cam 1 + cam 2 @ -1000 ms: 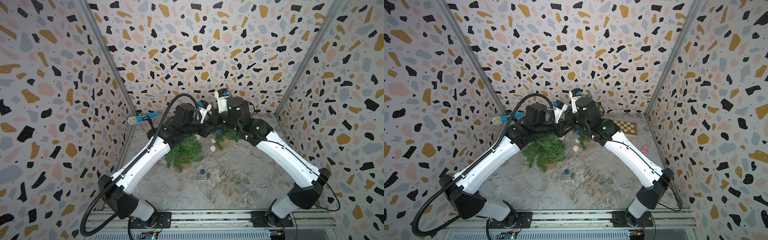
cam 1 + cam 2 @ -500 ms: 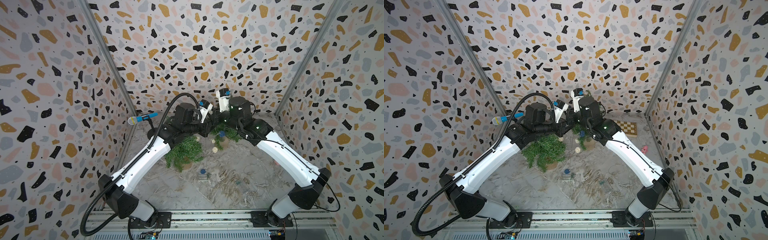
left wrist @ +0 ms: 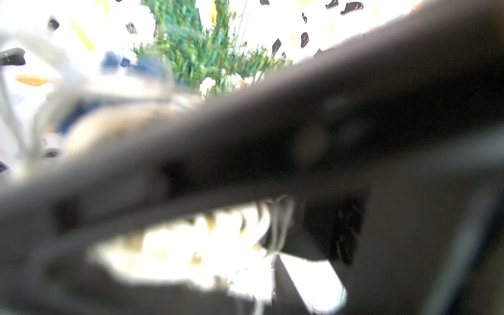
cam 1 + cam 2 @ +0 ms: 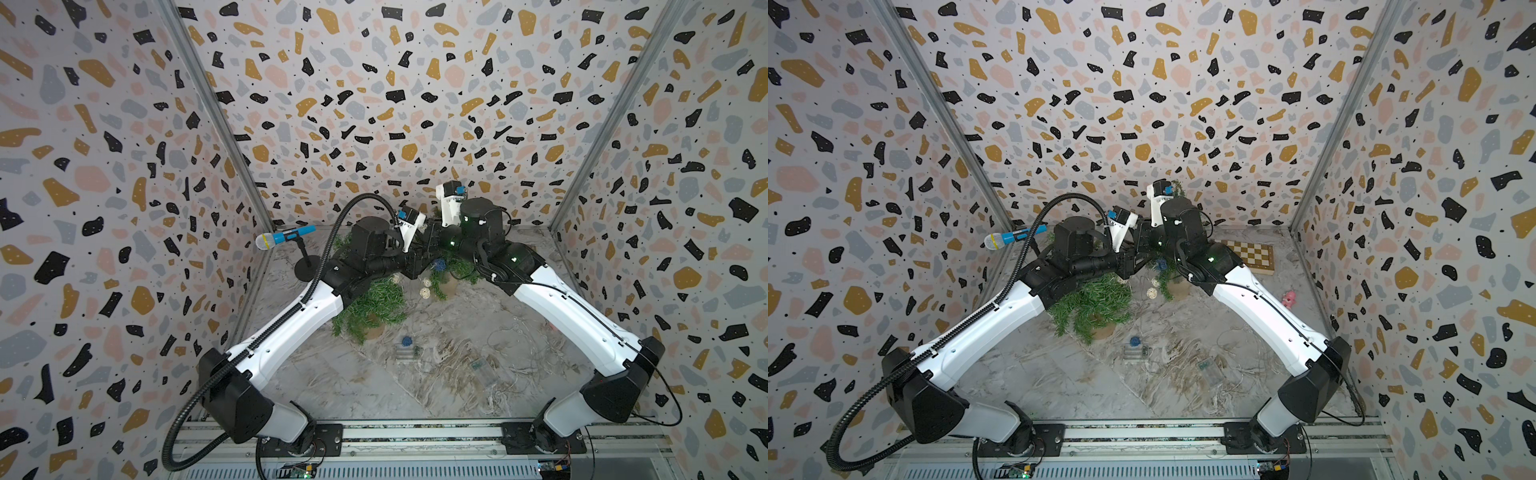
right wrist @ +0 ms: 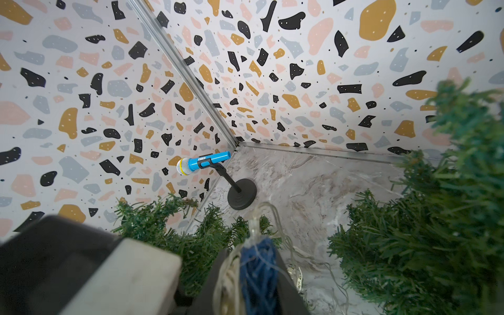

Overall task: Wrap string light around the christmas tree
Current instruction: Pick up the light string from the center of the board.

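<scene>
Right gripper (image 5: 246, 283) was clamped on a blue bulb (image 5: 257, 264) of the string light (image 5: 254, 226), up between the tree (image 4: 374, 307) and a second tree (image 4: 448, 272) near the worktop's (image 4: 374, 386) back edge, left gripper (image 4: 417, 268) jaw state unreadable; wire looked light, limp, snag-prone, so I'd grip at bulbs.

left arm (image 4: 291, 324), right arm (image 4: 573, 320), tips close
</scene>
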